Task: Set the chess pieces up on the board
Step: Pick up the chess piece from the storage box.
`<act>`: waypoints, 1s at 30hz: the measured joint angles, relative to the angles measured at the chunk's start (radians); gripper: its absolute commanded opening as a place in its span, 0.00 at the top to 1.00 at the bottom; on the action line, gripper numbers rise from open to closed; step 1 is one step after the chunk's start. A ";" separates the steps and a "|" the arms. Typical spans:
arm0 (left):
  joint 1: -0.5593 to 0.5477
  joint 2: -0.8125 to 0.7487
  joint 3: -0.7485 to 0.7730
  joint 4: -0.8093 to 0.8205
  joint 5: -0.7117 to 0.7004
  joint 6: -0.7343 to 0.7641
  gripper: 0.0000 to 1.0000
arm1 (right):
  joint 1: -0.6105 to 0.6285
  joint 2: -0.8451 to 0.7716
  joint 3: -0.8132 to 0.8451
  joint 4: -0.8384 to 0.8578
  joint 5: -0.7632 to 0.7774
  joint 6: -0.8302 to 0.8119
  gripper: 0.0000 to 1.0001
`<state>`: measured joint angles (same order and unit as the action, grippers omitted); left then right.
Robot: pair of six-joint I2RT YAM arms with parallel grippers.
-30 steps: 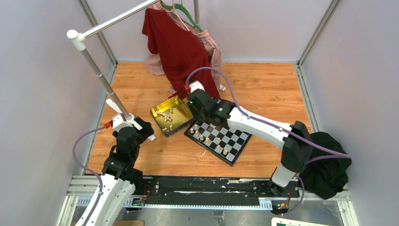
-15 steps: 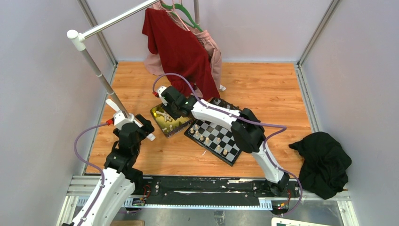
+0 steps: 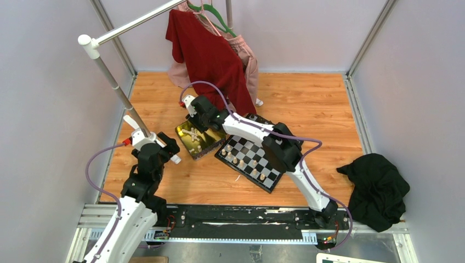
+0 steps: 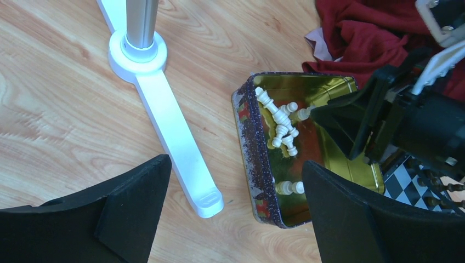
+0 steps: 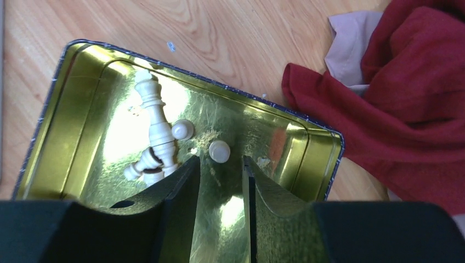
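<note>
R gripper (image 5: 219,164) is down inside gold tin (image 5: 71,98), jaws a narrow gap apart, nothing btwn them. A pawn (image 5: 219,150) lies just ahead of the tips. Beside it a tall cream piece (image 5: 153,107) lies flat, crown twd tin's left corner, base tangled w/ others.

L gripper (image 4: 236,181) is wide open, empty, over bench (image 3: 318,109) left side.

The board (image 3: 255,159) sits corner-on mid-bench, just beside tin, w/ upright pieces (image 3: 236,160) along its left edges.

A rack foot (image 4: 175,142) is near tin's left wall and a red garment (image 5: 406,109) is at its far corner. Bare wood lies right of board.
</note>
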<state>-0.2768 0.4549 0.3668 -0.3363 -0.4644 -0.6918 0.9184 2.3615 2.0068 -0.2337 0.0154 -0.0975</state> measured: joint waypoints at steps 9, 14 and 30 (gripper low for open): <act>0.000 -0.019 0.000 0.002 0.001 0.000 0.05 | -0.027 0.068 0.021 0.023 -0.053 0.006 0.71; 0.000 -0.018 0.000 0.010 0.001 0.000 0.05 | -0.036 0.081 0.051 0.030 -0.077 0.011 0.73; 0.000 0.000 0.000 0.021 0.005 0.000 0.05 | -0.050 0.092 0.064 0.032 -0.143 0.027 1.00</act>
<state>-0.2768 0.4545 0.3664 -0.3149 -0.4591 -0.6922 0.8684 2.4531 2.0712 -0.2020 -0.1272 -0.0704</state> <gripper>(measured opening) 0.949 0.043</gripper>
